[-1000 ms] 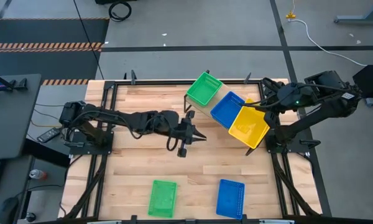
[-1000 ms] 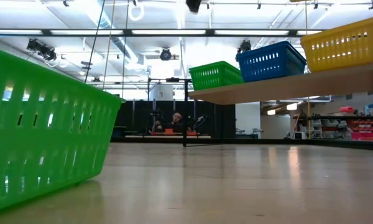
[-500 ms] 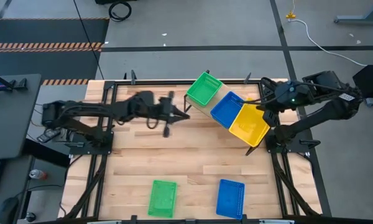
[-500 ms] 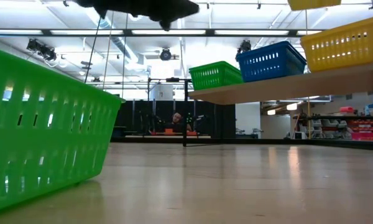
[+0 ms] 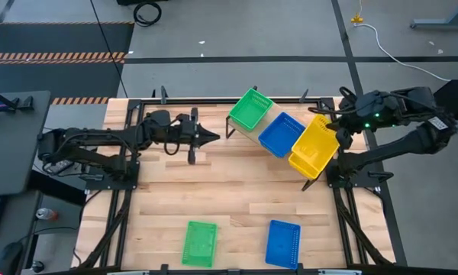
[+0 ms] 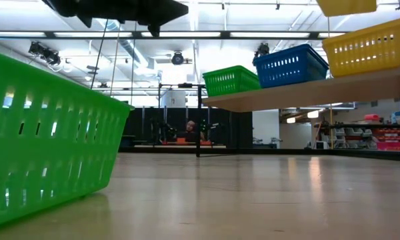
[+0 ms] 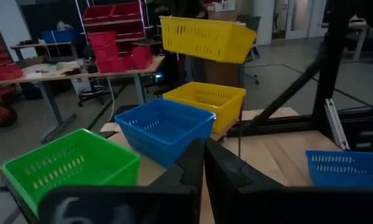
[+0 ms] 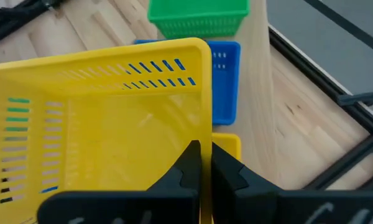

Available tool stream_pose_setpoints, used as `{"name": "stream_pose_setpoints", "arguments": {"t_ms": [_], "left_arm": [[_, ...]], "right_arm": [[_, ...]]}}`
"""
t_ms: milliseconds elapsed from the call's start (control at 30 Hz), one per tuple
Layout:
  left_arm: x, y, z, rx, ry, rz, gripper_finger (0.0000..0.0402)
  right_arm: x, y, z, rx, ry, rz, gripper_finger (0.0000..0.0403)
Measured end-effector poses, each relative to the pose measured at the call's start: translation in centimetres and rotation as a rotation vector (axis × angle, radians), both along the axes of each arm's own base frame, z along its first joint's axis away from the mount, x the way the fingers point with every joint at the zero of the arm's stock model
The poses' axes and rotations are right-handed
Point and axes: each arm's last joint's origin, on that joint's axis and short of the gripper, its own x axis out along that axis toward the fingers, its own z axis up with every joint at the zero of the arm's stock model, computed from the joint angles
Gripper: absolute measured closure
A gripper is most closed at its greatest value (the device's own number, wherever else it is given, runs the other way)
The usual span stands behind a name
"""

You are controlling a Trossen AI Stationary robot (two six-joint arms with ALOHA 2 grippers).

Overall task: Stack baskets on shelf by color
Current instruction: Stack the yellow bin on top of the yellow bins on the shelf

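Since a second ago the left arm has drawn back from mid-tabletop toward its own side, and the yellow basket [image 5: 318, 138] carried by the right arm has swung outward and slightly down in the air. The left gripper [image 5: 208, 138] now hovers above the tabletop [image 5: 237, 191] short of the shelf, its fingers [image 7: 193, 163] pressed together with nothing between them. The right gripper [image 5: 337, 130] sits at the outer end of the shelf, fingers [image 8: 189, 162] pinched shut on the rim of that yellow basket, which hangs in the air, tilted, over a second yellow basket [image 5: 307, 164] resting on the shelf's end. On the shelf [image 6: 307, 90], a tilted light-wood board, stand three baskets in a row: a green basket [image 5: 250, 108] at the far end, a blue basket [image 5: 278, 133] in the middle, and the yellow one. Two more lie well apart from the shelf at the near edge of the tabletop: a green basket [image 5: 199, 243] toward the left and a blue basket [image 5: 282, 243] beside it toward the right. In the low view the near green one fills the left foreground.
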Motion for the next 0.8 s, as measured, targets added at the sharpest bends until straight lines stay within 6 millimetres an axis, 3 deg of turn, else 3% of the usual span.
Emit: {"name": "stream_pose_setpoints", "arguments": {"t_ms": [400, 800], "left_arm": [[0.1, -0.5, 0.0, 0.000, 0.000, -0.015, 0.0384], [0.1, -0.5, 0.0, 0.000, 0.001, -0.016, 0.0387]], "right_arm": [[-1.1, 0.0, -3.7, 0.016, 0.081, -0.001, 0.0387], [-2.9, -0.1, -4.3, 0.054, 0.016, -0.111, 0.0387]]}}
